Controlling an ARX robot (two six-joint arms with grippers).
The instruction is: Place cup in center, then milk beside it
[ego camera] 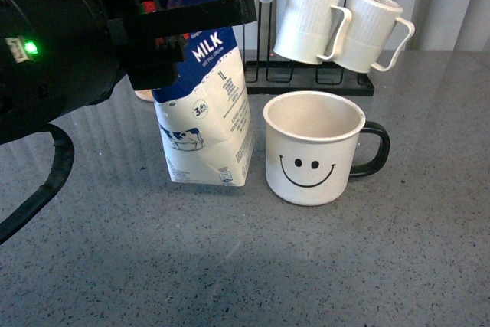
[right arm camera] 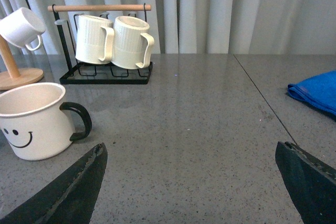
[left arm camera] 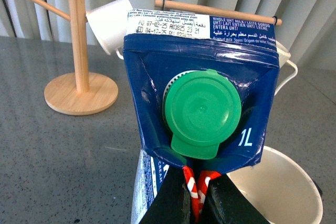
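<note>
The white smiley cup (ego camera: 315, 147) with a black handle stands upright on the grey table, handle to the right. The blue-and-white milk carton (ego camera: 205, 109) stands just left of it, close but apart at the base. My left gripper (ego camera: 195, 24) is shut on the carton's upper part. In the left wrist view the green cap (left arm camera: 202, 111) faces the camera, my left gripper (left arm camera: 195, 198) pinches the carton's red fold below it, and the cup's rim (left arm camera: 283, 192) shows beside it. My right gripper (right arm camera: 191, 182) is open and empty above bare table, right of the cup (right arm camera: 34, 121).
A black rack (ego camera: 314, 74) with a wooden bar holds two ribbed white mugs (ego camera: 341, 28) behind the cup. A wooden mug tree (left arm camera: 79, 77) carries a small white cup (left arm camera: 107, 22). A blue cloth (right arm camera: 315, 93) lies at the right in the right wrist view.
</note>
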